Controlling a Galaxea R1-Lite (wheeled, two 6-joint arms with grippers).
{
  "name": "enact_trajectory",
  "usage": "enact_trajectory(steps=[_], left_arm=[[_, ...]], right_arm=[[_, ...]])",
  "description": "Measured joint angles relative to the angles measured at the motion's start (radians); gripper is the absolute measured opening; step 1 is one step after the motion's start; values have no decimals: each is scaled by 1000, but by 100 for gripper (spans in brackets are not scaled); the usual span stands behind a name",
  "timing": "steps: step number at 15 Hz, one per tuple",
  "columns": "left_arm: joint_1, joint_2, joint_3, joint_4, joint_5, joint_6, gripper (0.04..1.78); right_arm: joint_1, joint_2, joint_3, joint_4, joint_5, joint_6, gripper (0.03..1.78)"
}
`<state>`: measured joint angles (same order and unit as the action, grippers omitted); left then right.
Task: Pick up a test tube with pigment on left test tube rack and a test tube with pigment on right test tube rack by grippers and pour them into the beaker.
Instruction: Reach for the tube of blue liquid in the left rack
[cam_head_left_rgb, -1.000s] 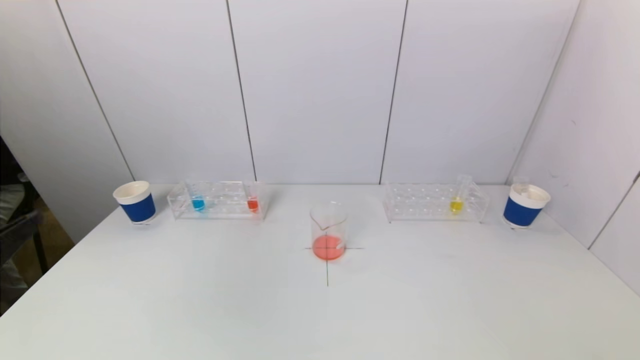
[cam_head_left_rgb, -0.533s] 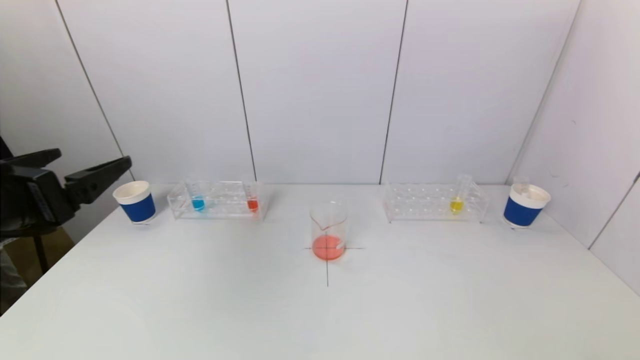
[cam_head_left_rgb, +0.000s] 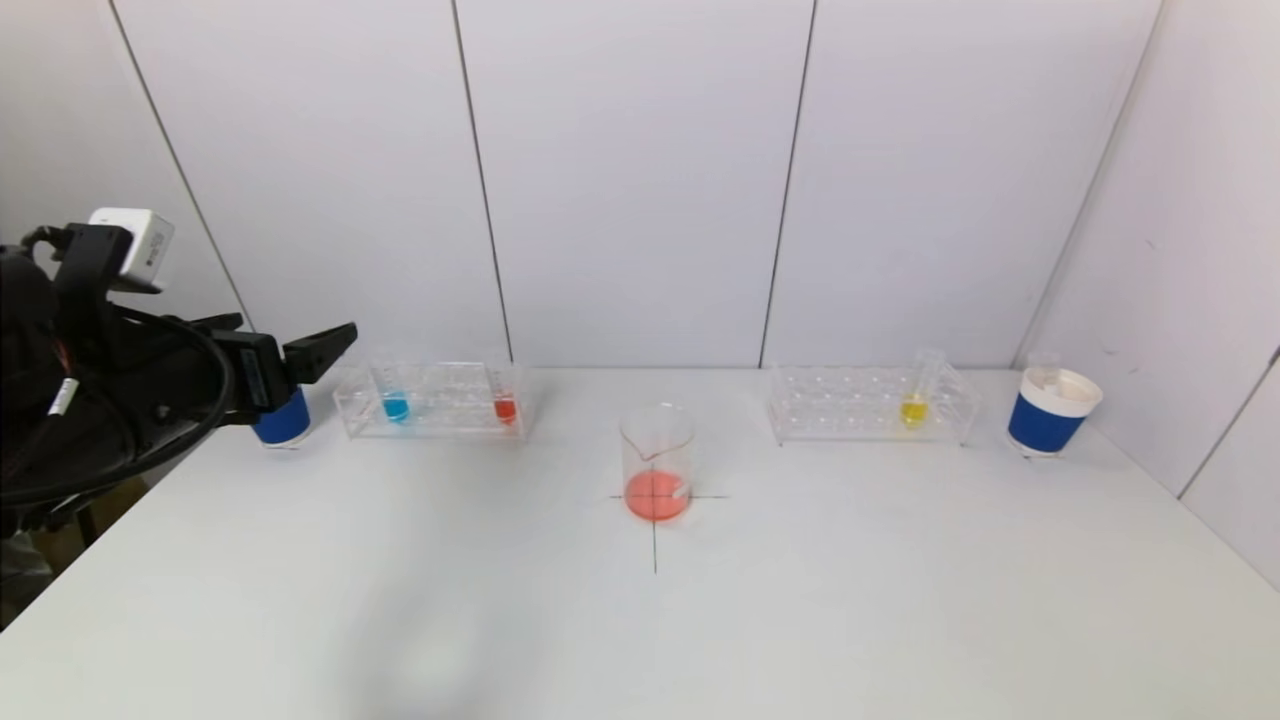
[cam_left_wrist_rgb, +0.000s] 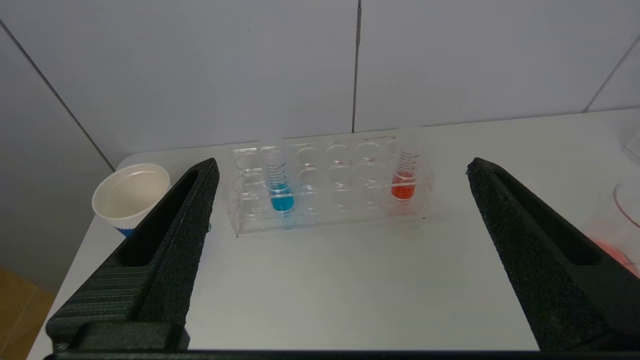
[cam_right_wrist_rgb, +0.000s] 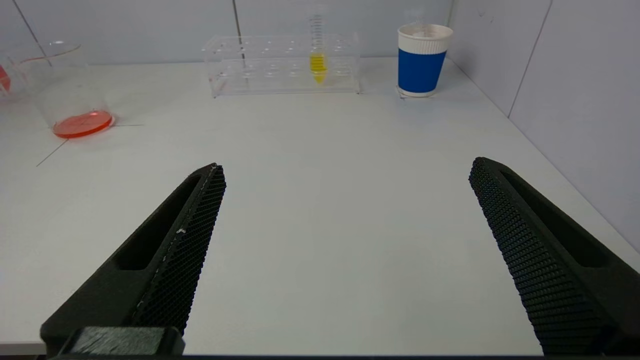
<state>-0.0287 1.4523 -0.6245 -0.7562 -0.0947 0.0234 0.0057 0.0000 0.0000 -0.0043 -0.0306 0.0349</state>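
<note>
The left rack (cam_head_left_rgb: 435, 400) holds a blue-pigment test tube (cam_head_left_rgb: 396, 402) and a red-pigment test tube (cam_head_left_rgb: 505, 404). My left gripper (cam_head_left_rgb: 295, 326) hovers open and empty just left of it, in front of the left cup. In the left wrist view the left gripper (cam_left_wrist_rgb: 342, 162) frames the blue tube (cam_left_wrist_rgb: 280, 186) and the red tube (cam_left_wrist_rgb: 406, 176), still well short of them. The right rack (cam_head_left_rgb: 870, 405) carries a yellow-pigment tube (cam_head_left_rgb: 913, 406). The beaker (cam_head_left_rgb: 657, 462) stands mid-table with orange-red liquid. My right gripper (cam_right_wrist_rgb: 345, 167) is open and empty, far from the yellow tube (cam_right_wrist_rgb: 317, 57).
A blue-and-white paper cup (cam_head_left_rgb: 283, 422) sits left of the left rack, half hidden by my left arm. Another cup (cam_head_left_rgb: 1050, 412) stands right of the right rack near the side wall. A black cross marks the table under the beaker. White wall panels close the back.
My left arm has come in from the left edge and moved right toward the left rack, now covering part of the left cup. Tubes, racks and beaker have not moved.
</note>
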Motion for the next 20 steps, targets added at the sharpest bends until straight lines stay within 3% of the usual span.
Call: enact_trajectory(steps=[4,9,15,20], left_arm=[[9,143,5,-172,-18,1,173],[13,272,15,-295,-13,-2,173],[50,464,24,-576,8,9,173],[57,602,46,-713,16,11,173]], right_arm=[[0,0,0,0,0,0,177],[0,0,0,0,0,0,177],[0,0,0,0,0,0,177],[0,0,0,0,0,0,177]])
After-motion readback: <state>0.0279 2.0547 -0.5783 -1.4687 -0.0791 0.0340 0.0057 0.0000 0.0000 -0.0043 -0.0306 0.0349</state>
